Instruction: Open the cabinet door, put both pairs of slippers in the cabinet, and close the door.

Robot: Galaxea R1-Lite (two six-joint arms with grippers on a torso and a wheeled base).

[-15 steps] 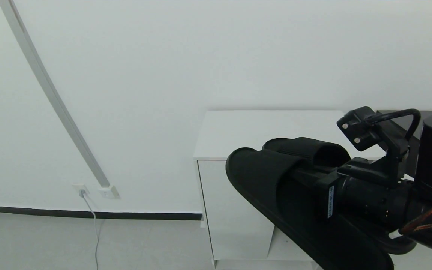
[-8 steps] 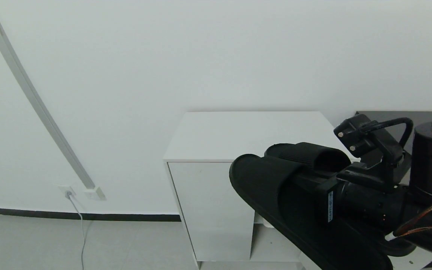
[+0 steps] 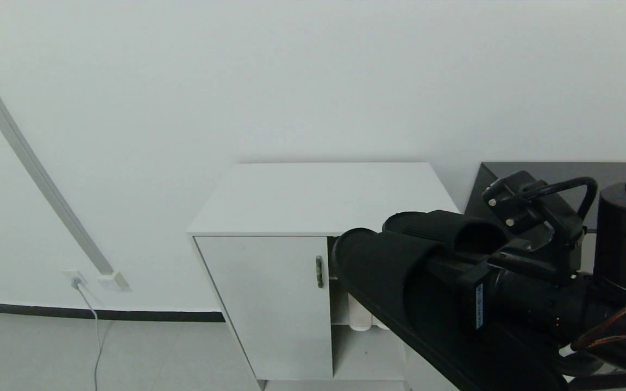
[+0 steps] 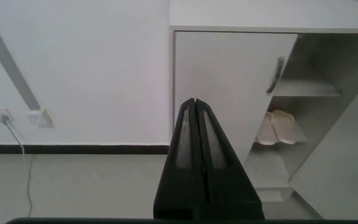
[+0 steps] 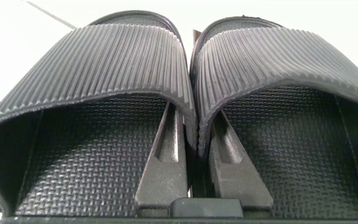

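Observation:
A white cabinet (image 3: 318, 195) stands against the wall. Its left door (image 3: 269, 304), with a dark handle (image 3: 319, 271), is closed, and the right half stands open. On the inner shelf lies a pair of white slippers (image 4: 281, 127). My right gripper (image 5: 188, 168) is shut on a pair of black ribbed slippers (image 3: 394, 266), one finger inside each, pinching their inner sides together. It holds them in the air before the open right half. My left gripper (image 4: 194, 109) is shut with nothing in it and points at the closed left door from some distance.
The cabinet's right door (image 4: 344, 168) is swung out toward me. A dark surface (image 3: 563, 171) adjoins the cabinet on the right. A wall socket with a cable (image 3: 76, 279) and a slanted conduit (image 3: 30, 163) lie to the left, over bare floor (image 3: 128, 353).
The whole head view has shifted, so the camera moved right: the cabinet slid left in the picture and its handle and open compartment came into sight. The right gripper still holds the black slippers.

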